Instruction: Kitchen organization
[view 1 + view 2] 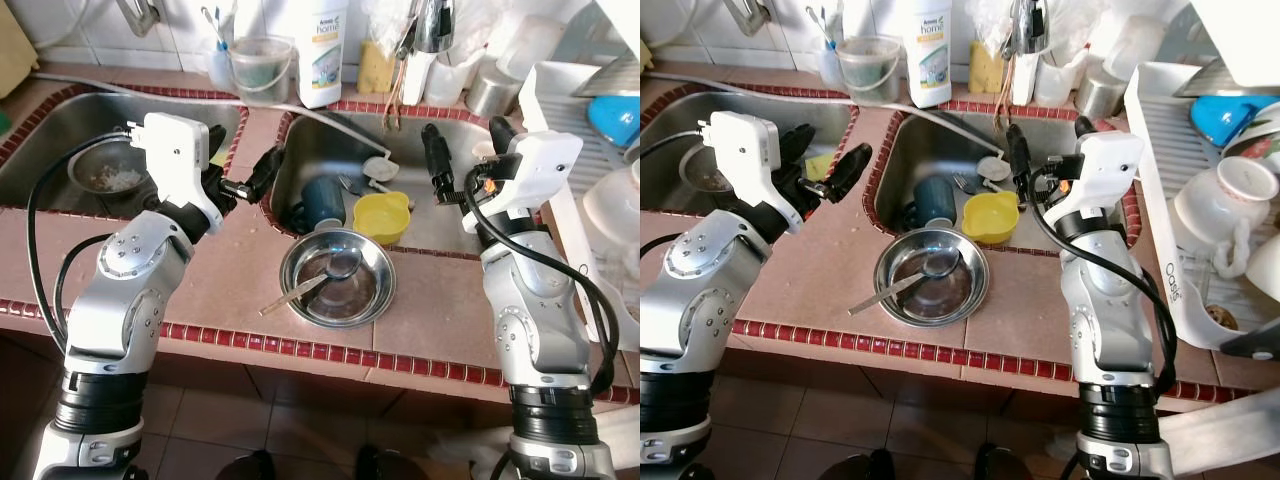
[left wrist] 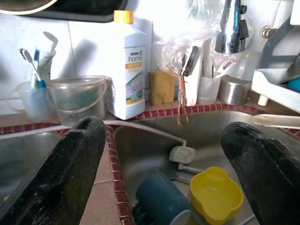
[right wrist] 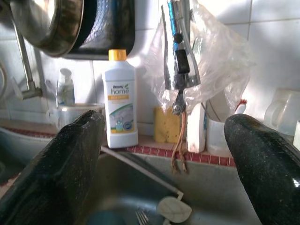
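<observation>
On the bench, steel bowl (image 1: pixel 338 278): holds a ladle (image 1: pixel 318 279).
Right sink (image 1: pixel 330 150): blue mug (image 1: pixel 322 200), yellow cup (image 1: pixel 382 217).
Left gripper (image 1: pixel 244 178): spread wide, holding nothing.
Right gripper (image 1: pixel 468 152): spread wide, holding nothing.

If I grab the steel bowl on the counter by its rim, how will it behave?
The steel bowl looks thin, so probably light and rigid. Its polished rim may slip between the fingers. The ladle lies loose inside, handle over the rim, so tilting will likely make it slide or fall out. The bowl sits near the counter edge.

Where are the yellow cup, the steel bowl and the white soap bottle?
yellow cup (image 1: pixel 382 216): left eye view, on its inside.
steel bowl (image 1: pixel 368 292): left eye view, on its inner wall, right of the spoon.
white soap bottle (image 2: pixel 129 70): left wrist view, on its label.
</observation>
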{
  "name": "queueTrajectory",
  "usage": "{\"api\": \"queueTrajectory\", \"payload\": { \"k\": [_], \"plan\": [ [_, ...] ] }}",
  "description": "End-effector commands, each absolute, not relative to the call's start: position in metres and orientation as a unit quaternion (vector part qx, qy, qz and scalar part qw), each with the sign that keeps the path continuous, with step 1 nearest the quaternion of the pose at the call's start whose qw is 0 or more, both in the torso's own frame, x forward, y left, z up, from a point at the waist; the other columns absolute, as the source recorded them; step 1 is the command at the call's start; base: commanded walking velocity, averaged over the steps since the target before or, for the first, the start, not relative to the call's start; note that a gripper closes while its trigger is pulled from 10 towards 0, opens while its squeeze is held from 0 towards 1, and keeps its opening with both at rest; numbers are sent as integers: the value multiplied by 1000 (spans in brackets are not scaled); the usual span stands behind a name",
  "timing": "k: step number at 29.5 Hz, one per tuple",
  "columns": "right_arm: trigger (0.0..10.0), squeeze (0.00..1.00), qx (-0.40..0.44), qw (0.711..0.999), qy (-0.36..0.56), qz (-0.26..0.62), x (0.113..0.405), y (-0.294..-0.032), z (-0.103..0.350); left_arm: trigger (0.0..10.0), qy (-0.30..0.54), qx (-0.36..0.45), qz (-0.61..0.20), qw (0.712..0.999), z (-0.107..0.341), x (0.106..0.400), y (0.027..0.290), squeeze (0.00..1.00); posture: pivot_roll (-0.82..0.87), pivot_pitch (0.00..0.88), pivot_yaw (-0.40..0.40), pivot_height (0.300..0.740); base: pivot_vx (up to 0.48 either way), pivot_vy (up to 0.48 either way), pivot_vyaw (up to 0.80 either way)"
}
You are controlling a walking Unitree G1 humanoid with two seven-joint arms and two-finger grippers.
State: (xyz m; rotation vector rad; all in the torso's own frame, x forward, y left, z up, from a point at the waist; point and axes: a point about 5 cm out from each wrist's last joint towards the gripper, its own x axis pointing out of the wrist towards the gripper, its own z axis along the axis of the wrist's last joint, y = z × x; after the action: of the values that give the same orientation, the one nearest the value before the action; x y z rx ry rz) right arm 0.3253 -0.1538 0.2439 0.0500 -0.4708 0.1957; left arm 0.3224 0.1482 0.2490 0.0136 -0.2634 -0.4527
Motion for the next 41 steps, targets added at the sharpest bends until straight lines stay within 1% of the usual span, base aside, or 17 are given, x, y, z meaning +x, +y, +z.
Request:
{"api": "queueTrajectory", "payload": {
  "k": [1, 8, 13, 17, 19, 22, 26, 32, 37, 41],
  "plan": [
    [10000, 0, 19, 969, -234, 75, 323, -153, 238, 10000, -118, 19, -210, 970, 238, 323, 150, 0, -90, 119, 18, 740, 0, 0, 0],
    [10000, 0, -5, 974, -224, 24, 323, -153, 225, 10000, -110, 15, -177, 978, 225, 327, 147, 0, -94, 104, 15, 740, 0, 0, 0],
    [10000, 0, -1, 976, -217, 16, 320, -149, 217, 10000, -107, 20, -188, 976, 218, 324, 142, 0, -98, 95, 12, 740, 0, 0, 0],
    [10000, 0, 3, 978, -208, 28, 317, -145, 211, 10000, -100, 37, -203, 973, 213, 320, 144, 0, -94, 96, 12, 740, 0, 0, 0],
    [10000, 0, 8, 978, -199, 56, 315, -139, 207, 10000, -92, 47, -207, 973, 209, 318, 146, 0, -93, 96, 13, 740, 0, 0, 0],
    [10000, 0, 9, 978, -194, 69, 314, -136, 205, 10000, -91, 49, -204, 974, 208, 318, 147, 0, -93, 98, 14, 740, 0, 0, 0],
    [10000, 0, -2, 978, -176, 108, 313, -131, 199, 10000, -80, 49, -182, 979, 203, 318, 151, 0, -89, 100, 9, 740, 0, 0, 0],
    [10000, 0, 3, 981, -145, 133, 311, -128, 186, 10000, -79, 59, -184, 978, 199, 313, 154, 0, -80, 104, -3, 740, 0, 0, 0],
    [10000, 0, 21, 982, -123, 144, 307, -119, 173, 10000, -79, 67, -196, 975, 198, 308, 158, 0, -71, 104, -11, 740, 0, 0, 0],
    [10000, 0, 33, 982, -113, 151, 301, -110, 169, 10000, -67, 81, -225, 969, 192, 302, 153, 0, -69, 102, -13, 740, 0, 0, 0]
  ]
}}
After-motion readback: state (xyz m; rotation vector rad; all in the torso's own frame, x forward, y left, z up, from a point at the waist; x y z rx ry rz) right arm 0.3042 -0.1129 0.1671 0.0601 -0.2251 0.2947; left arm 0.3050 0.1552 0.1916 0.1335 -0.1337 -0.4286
